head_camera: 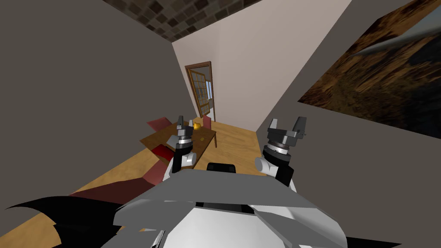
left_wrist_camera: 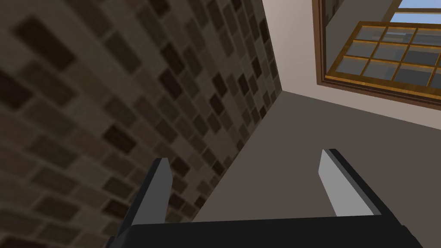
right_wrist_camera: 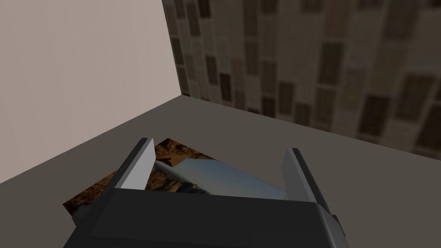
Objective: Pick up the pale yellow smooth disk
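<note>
Disk (head_camera: 202, 139) not reached yet, approach step: left gripper (head_camera: 185, 121) and right gripper (head_camera: 287, 122) both raised, fingers spread, empty; table (head_camera: 160, 137) well ahead, disk likely the yellowish speck near its right edge, too small to confirm. Next: drive closer, then lower an arm

Dark grey walls (head_camera: 86, 86) close in on both sides, and a paler wall (head_camera: 241, 60) stands at the far end. The ceiling (head_camera: 172, 17) is tiled in mottled brown squares. A landscape painting (head_camera: 379, 82) hangs on the right wall. The floor (head_camera: 237, 142) is light wood. A glazed wooden door (head_camera: 200, 92) stands open beyond a brown table (head_camera: 155, 140) with red chairs (head_camera: 158, 124) around it.
</note>
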